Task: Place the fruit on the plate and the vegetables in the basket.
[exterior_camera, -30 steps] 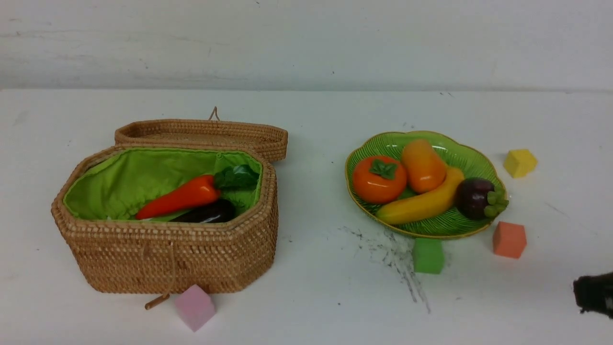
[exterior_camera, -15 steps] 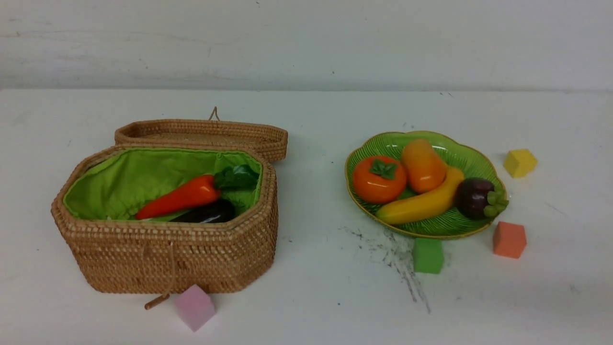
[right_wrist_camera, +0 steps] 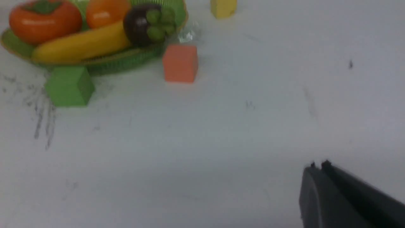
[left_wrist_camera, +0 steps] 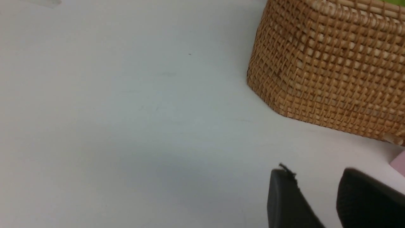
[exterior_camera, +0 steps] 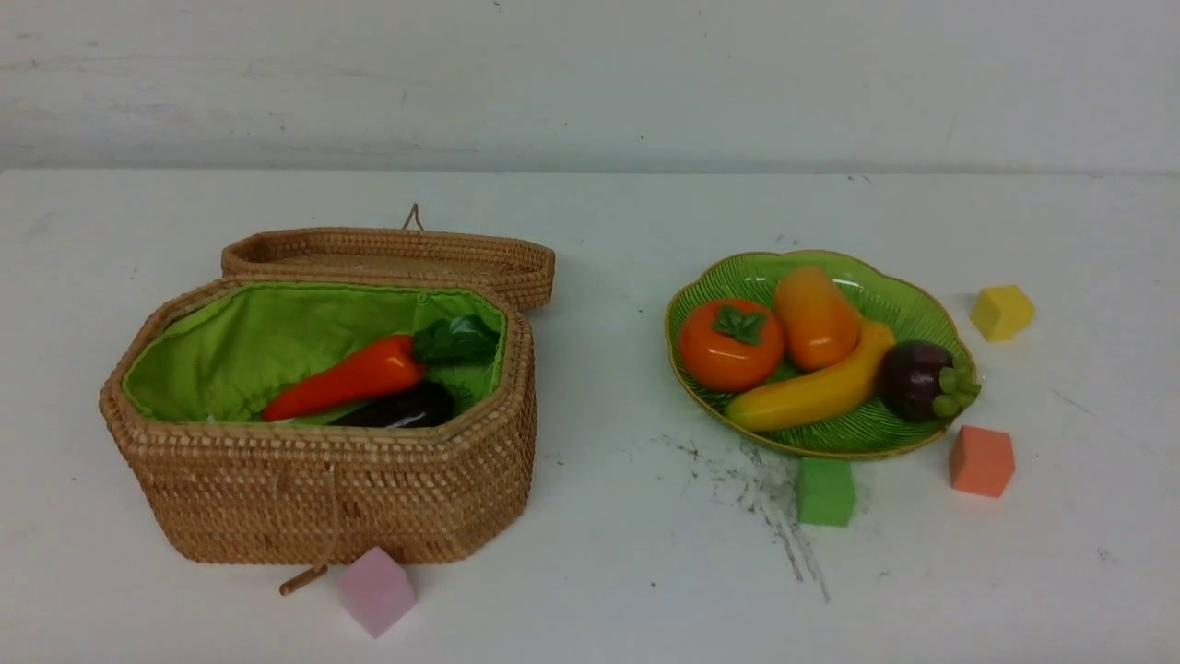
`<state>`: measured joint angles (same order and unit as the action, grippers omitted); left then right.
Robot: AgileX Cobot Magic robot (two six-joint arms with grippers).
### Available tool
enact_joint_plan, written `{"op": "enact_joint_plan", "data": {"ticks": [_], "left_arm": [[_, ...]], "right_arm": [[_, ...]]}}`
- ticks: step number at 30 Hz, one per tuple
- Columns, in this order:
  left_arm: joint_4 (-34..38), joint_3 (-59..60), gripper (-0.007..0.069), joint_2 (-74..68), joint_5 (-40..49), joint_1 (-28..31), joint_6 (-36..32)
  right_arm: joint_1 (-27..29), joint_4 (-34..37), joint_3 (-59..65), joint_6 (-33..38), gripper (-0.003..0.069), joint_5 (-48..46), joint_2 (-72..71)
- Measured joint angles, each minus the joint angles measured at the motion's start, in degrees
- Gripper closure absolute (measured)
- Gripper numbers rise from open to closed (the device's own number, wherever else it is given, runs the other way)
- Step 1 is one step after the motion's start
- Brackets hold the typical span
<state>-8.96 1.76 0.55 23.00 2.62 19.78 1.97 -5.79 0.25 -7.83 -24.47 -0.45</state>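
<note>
The plate (exterior_camera: 926,318) carries all four fruits: the persimmon (exterior_camera: 731,344) on its left part, the mango (exterior_camera: 815,317) just beside it toward the back, the banana (exterior_camera: 813,391) lying across the front and touching the mango, and the mangosteen (exterior_camera: 914,379) at the plate's right edge. Well to the left of the plate stands the basket (exterior_camera: 332,498), lid (exterior_camera: 392,256) thrown back. Inside it the carrot (exterior_camera: 346,379) lies on the green lining with the eggplant (exterior_camera: 398,409) just in front of it. A radish cannot be made out; the near wall hides the basket floor, so whether it is in there cannot be told.

Around the plate sit foam cubes: a green cube (exterior_camera: 825,492) touching or just short of its front rim, an orange cube (exterior_camera: 981,460) to its front right, a yellow cube (exterior_camera: 1001,312) to its right and back. A pink cube (exterior_camera: 374,590) sits against the basket's front, far left of the plate.

Neither arm shows in the front view. The left claw (left_wrist_camera: 316,186) hangs low over bare worktop (exterior_camera: 599,553) near the basket's outer wall, its two fingers parted by a narrow gap and holding nothing. The right claw (right_wrist_camera: 318,169) is over bare worktop right of and nearer than the plate, fingers pressed together, empty.

The sorting looks essentially finished, so the step in hand appears to be parking the arms. Doing it well means keeping both claws clear of the basket wall and cubes, and confirming the radish is inside before stopping.
</note>
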Motion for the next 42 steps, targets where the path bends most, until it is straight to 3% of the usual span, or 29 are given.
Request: {"op": "enact_joint_plan", "data": {"ticks": [42], "left_arm": [[0.0, 0.0, 0.0386, 0.0, 0.0, 0.0, 0.0]], "right_arm": [[0.1, -0.4, 0.6, 0.0, 0.0615, 3.2, -0.1]]}}
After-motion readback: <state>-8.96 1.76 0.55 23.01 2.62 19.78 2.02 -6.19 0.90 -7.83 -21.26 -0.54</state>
